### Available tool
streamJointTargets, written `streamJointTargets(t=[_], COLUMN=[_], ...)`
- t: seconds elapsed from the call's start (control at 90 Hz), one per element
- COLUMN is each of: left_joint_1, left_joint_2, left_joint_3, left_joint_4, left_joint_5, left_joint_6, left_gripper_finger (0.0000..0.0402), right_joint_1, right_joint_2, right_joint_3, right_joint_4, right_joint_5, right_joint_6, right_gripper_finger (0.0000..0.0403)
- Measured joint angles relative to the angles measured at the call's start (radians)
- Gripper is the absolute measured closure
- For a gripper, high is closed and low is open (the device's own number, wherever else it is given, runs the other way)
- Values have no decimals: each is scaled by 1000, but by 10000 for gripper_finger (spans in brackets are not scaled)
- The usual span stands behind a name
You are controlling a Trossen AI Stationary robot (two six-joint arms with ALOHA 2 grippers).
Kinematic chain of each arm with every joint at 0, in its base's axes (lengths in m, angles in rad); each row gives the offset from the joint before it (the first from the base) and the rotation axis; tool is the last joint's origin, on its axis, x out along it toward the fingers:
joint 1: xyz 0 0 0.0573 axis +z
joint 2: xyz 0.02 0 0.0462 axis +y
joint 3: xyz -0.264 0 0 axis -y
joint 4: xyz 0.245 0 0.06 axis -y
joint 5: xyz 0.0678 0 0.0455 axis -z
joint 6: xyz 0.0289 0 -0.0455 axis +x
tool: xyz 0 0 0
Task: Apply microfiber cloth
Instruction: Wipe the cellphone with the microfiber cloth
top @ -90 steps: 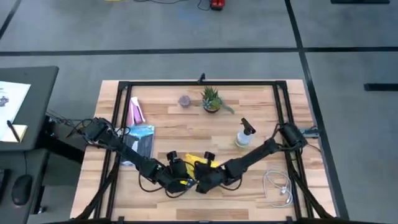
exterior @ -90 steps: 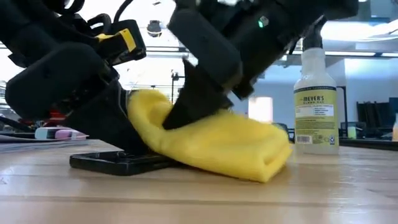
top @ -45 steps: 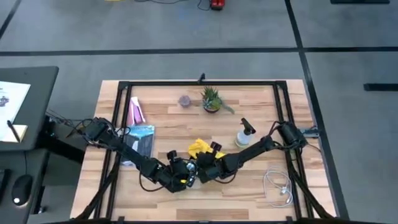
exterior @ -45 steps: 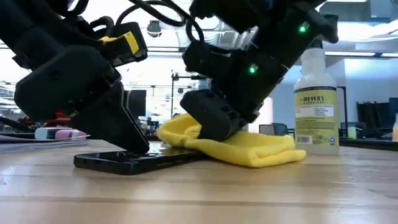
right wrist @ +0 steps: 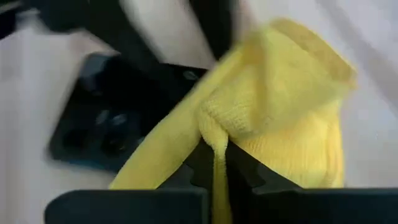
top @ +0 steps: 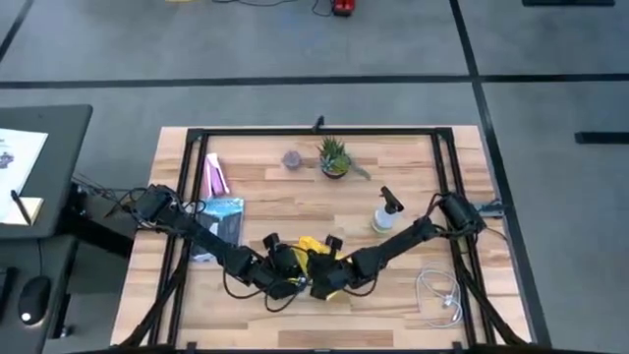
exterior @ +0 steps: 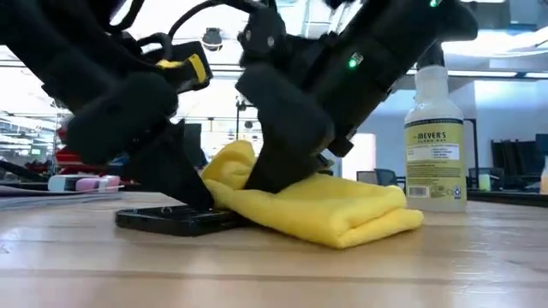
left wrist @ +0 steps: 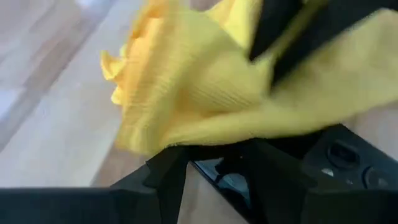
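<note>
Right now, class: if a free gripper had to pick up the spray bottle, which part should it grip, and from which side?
Probably the narrow neck under the trigger head of the spray bottle, from the table's right edge. It stands upright, and the left gripper, right gripper and microfiber cloth crowd its other side.

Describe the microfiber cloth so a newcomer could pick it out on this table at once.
Start at the wooden table and go to its near middle, where the two dark arms meet. There the microfiber cloth lies bunched, draped over one end of the black smartphone, with the right gripper shut on a fold of it. It is the only bright yellow, soft thing there; the spray bottle nearby is rigid and pale.
</note>
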Motion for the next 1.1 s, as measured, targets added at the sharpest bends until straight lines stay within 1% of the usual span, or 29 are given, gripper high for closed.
streamJointTargets(t=[0.078,0.133,0.233,0.322,0.489,0.611,0.656,0.733,0.789,0.856,0.933,1.022,1.1], left_joint_1=[0,-1,-12,-25,-34,-28,-27,-30,-30,-33,-33,-30,-30], left_joint_2=[0,0,1,-13,-74,-132,-154,-195,-211,-221,-221,-219,-218], left_joint_3=[0,0,7,26,79,115,123,125,126,126,115,54,-4], left_joint_4=[-3,-3,-14,-32,-108,-199,-217,-264,-303,-389,-449,-400,-320], left_joint_5=[0,0,-5,-35,-90,-141,-154,-152,-130,-84,-4,113,194], left_joint_6=[-34,-56,-84,-84,-19,22,25,11,-31,-95,-156,-187,-214], left_gripper_finger=[252,252,252,252,252,252,252,252,252,252,252,252,252], right_joint_1=[-13,-20,-29,-30,-12,17,28,37,40,31,21,-1,-23], right_joint_2=[0,0,-4,-16,-62,-95,-104,-111,-110,-91,-62,-30,-19], right_joint_3=[-2,-3,-4,-3,-1,0,0,1,-3,-9,-9,-10,-9], right_joint_4=[-66,-90,-105,-134,-179,-206,-204,-189,-165,-113,-73,-25,-12], right_joint_5=[89,126,146,160,164,159,141,67,10,-54,-73,-77,-97], right_joint_6=[43,45,17,11,12,13,8,-3,-2,-3,-4,-5,2], right_gripper_finger=[399,399,399,399,399,399,399,399,399,399,399,399,399])
